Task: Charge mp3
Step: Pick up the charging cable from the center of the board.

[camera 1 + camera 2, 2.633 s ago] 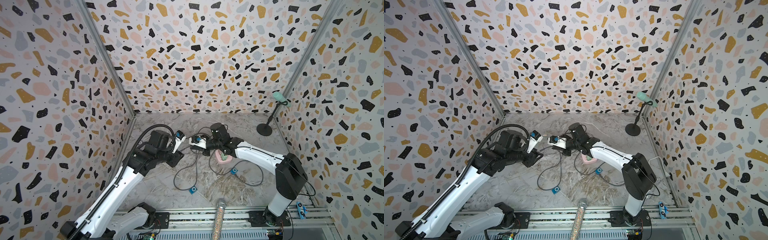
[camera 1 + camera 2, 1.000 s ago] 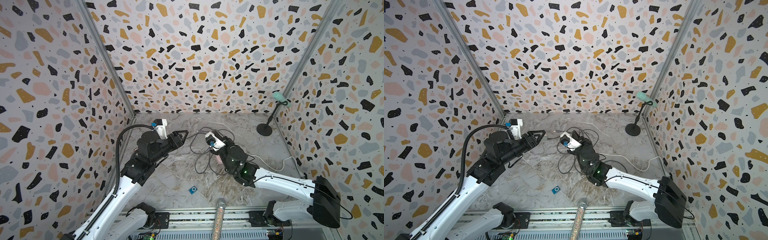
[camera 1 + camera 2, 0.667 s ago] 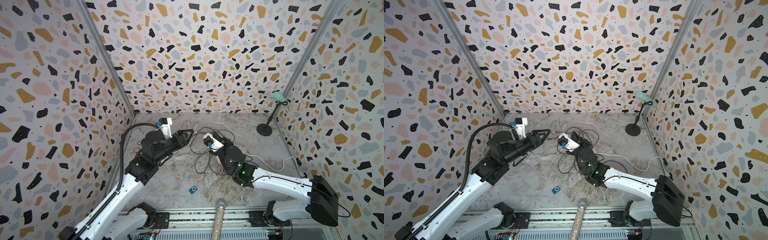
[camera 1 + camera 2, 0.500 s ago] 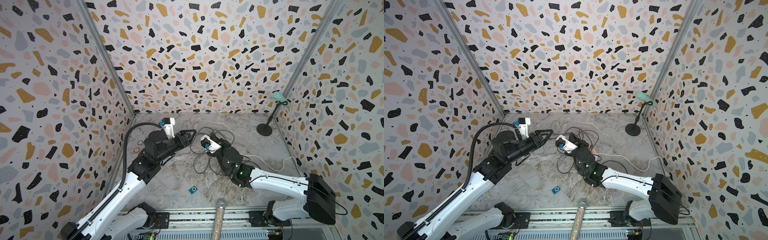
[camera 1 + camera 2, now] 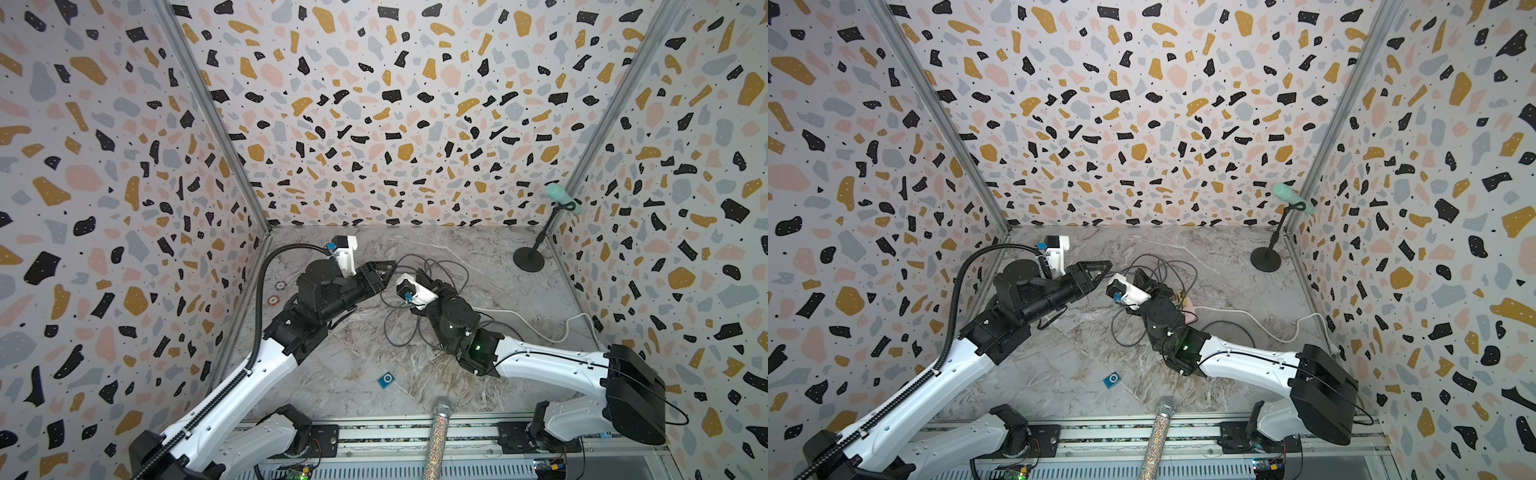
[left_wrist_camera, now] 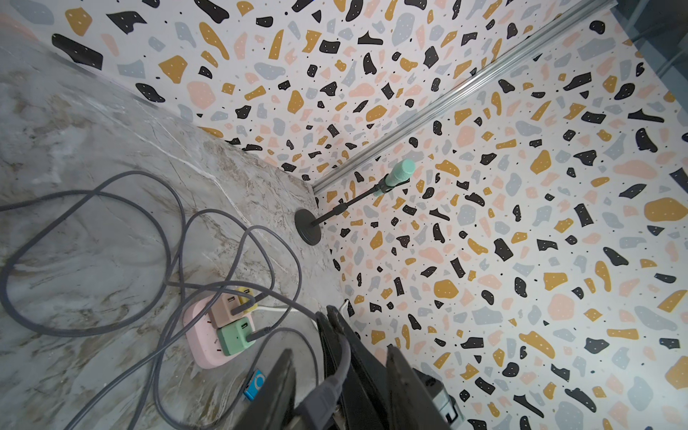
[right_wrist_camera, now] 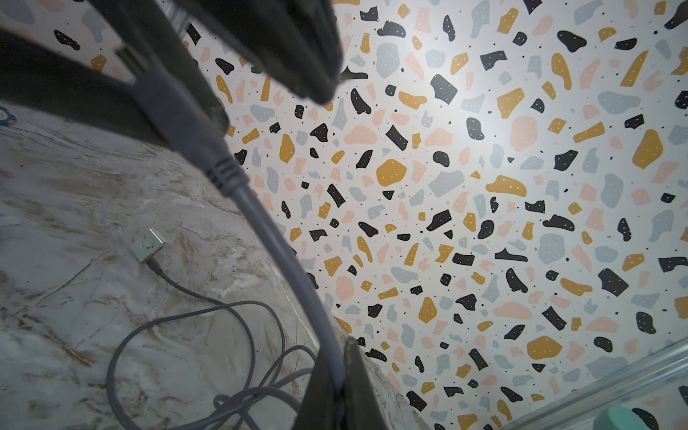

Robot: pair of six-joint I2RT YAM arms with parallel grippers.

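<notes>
Near the table's (image 5: 328, 374) front edge, about midway along it, the blue mp3 player (image 5: 386, 380) lies flat, well apart from both arms. Toward the table's centre, the right gripper (image 7: 337, 353) is clamped on the grey cable (image 7: 283, 253). The left gripper (image 5: 388, 269), jaws part-open, straddles the cable's plug (image 7: 175, 111); whether it grips it, I cannot tell.
</notes>
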